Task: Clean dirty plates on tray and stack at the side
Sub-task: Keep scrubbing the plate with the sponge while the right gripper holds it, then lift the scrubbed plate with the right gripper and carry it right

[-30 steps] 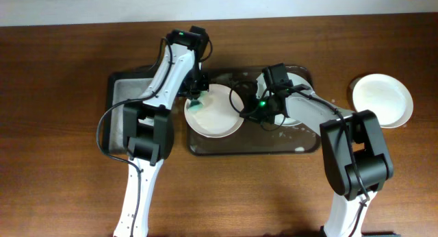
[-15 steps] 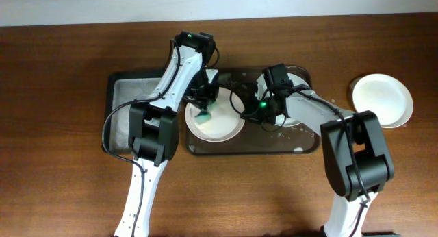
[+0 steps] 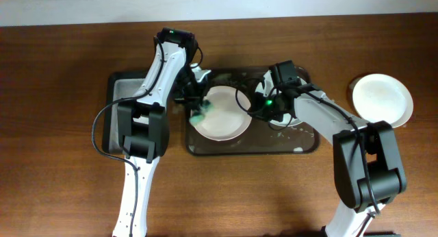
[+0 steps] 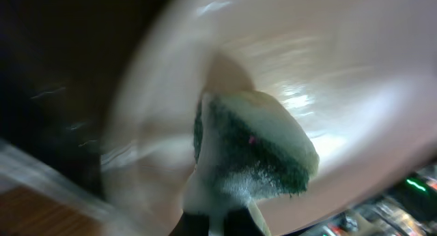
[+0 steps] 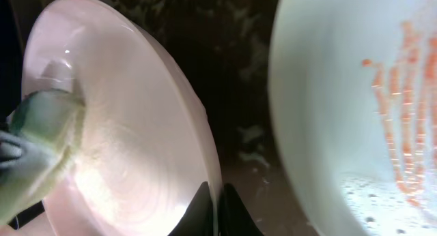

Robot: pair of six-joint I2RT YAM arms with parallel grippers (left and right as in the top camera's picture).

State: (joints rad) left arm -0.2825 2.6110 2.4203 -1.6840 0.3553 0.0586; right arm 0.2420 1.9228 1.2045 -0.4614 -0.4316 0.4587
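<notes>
- Here, from overhead, the left plate (image 3: 222, 117) lies at the left end of the tray (image 3: 253, 146). The left hand (image 3: 194, 100) is closed on a sponge (image 3: 199, 116), pressed to the plate edge nearest that end.
- The right hand (image 3: 254, 107) is pinched shut on the opposite rim, toward the tray's middle. A clean plate (image 3: 382, 100) sits on the worktop (image 3: 61, 161), well off the tray's right end.
- In the left wrist view, blurred, the sponge rests green side up on the plate's glossy face. Only a dark trace of the fingers shows below it.
- In the right wrist view, two fingertips clamp the rim, with the plate tilted up off the tray floor. A smeared plate (image 5: 355, 93) lies toward the tray's right end, apart from the held one.
- Judging by this, the unwiped face runs from the sponge toward the right hand, so the stroke falls to the left arm.
</notes>
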